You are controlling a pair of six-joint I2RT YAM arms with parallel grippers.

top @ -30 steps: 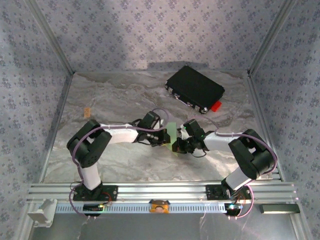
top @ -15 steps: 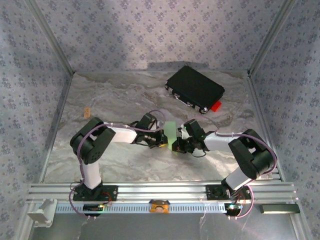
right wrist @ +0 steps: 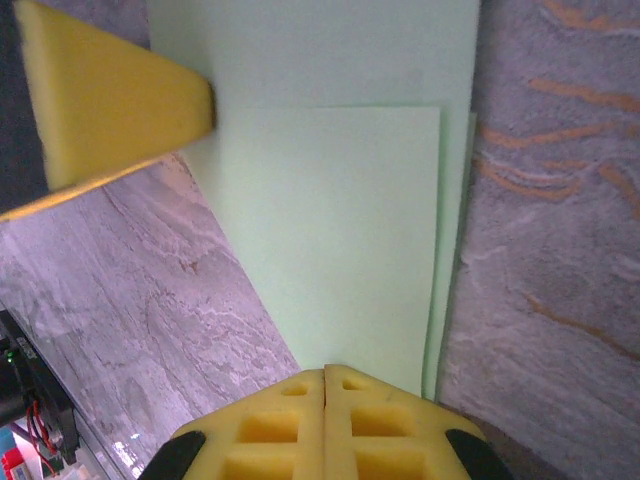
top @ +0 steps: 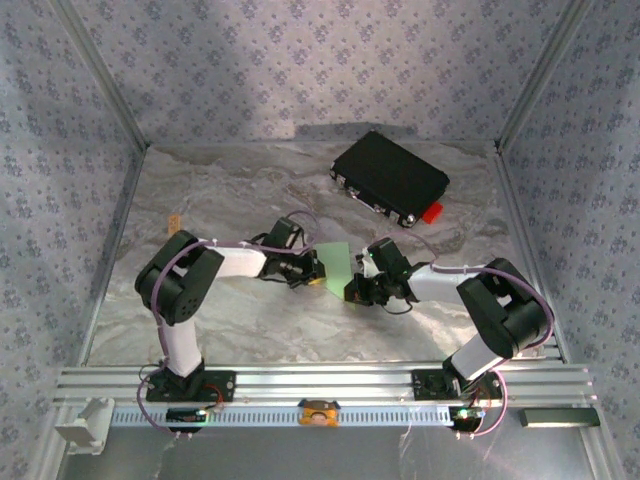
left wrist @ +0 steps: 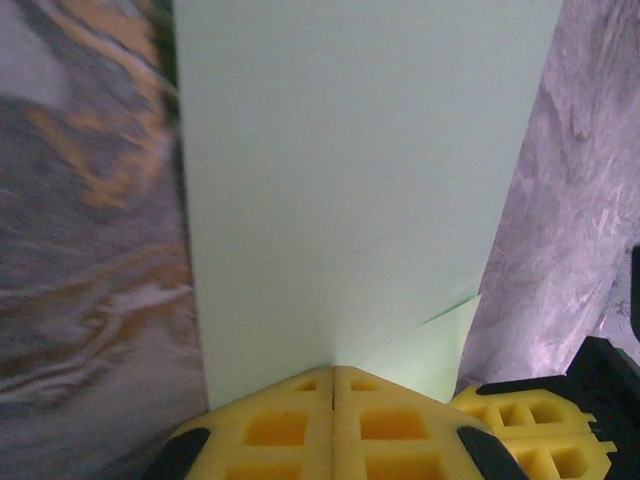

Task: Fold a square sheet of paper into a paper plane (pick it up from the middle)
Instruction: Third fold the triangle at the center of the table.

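Our left gripper [left wrist: 333, 372] and right gripper [right wrist: 325, 374] each pinch the paper [top: 336, 262], pressed together on opposite edges. Its long axis runs straight ahead from both, spanning between them.

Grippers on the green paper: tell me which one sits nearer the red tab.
The right gripper, shut on the green paper at its right edge. The left gripper pinches the opposite edge, farther from the red tab.

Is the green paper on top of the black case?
No, the paper is held nearer the front, well apart from the case at the back.
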